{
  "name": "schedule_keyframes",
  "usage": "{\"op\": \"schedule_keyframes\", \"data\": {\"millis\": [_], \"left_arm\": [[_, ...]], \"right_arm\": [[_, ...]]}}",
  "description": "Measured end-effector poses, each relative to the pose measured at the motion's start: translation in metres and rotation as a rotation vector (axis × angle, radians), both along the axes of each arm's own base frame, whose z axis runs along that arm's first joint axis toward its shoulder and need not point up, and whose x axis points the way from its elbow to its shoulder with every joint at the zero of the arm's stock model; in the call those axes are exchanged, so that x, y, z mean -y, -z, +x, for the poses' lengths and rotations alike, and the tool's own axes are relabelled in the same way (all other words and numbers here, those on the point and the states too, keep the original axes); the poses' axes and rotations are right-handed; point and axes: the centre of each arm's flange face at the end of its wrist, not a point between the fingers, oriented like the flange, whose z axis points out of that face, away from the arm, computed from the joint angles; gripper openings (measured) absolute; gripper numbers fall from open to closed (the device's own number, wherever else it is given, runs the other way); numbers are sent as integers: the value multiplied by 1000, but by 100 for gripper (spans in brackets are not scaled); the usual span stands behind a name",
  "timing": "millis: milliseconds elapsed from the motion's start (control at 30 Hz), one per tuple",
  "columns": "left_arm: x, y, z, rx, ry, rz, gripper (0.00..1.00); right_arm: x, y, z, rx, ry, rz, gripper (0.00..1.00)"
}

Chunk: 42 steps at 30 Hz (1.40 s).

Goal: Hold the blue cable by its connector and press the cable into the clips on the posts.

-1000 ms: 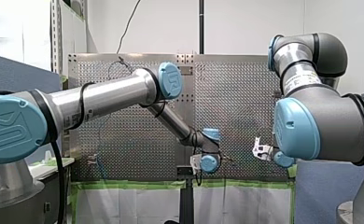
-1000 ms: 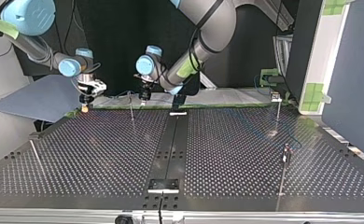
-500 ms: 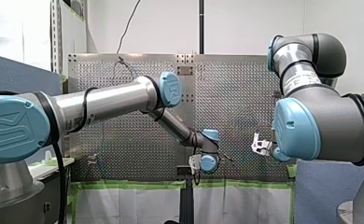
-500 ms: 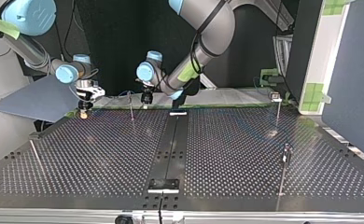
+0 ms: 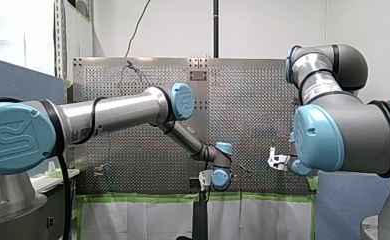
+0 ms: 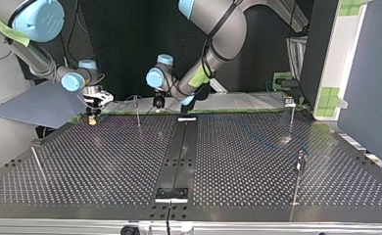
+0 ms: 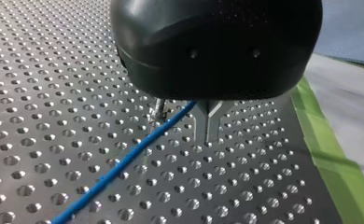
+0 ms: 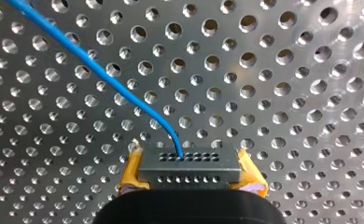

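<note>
In the right wrist view my right gripper (image 8: 191, 177) is shut on a dark grey connector (image 8: 189, 161), its yellow pads (image 8: 132, 170) on both ends. The blue cable (image 8: 110, 77) leaves the connector and runs off over the perforated table. In the left wrist view my left gripper (image 7: 208, 135) has its metal fingers shut. The blue cable (image 7: 124, 161) runs up to them and disappears there, beside a thin post (image 7: 157, 108). In the top view my right gripper (image 6: 93, 117) hangs at the far left edge and my left gripper (image 6: 158, 103) just right of a post (image 6: 137, 111).
More thin posts stand at the top view's right (image 6: 292, 115) (image 6: 300, 166) and near left (image 6: 37, 164). A black strip (image 6: 179, 152) runs down the table's (image 6: 257, 161) middle. A blue panel (image 6: 42, 103) lies beyond the far left corner; green tape lines the far edge.
In the top view my left gripper has shifted a little to the right, away from the post. My right gripper has moved slightly right and stayed low. Both grips are unchanged.
</note>
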Motion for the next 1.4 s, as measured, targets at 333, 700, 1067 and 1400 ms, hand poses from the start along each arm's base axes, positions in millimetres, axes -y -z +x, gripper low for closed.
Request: {"op": "schedule_keyframes", "data": {"millis": [333, 700, 1067, 1400], "left_arm": [[10, -22, 11, 43, -7, 0, 0], [14, -27, 11, 52, -6, 6, 0], [16, -31, 12, 78, 2, 41, 57], [14, -32, 13, 83, 30, 83, 100]], "right_arm": [[7, -5, -2, -1, -1, 17, 0], [8, -6, 0, 1, -16, 9, 0], [6, -4, 5, -1, -32, 11, 0], [6, -4, 5, -2, -33, 15, 0]]}}
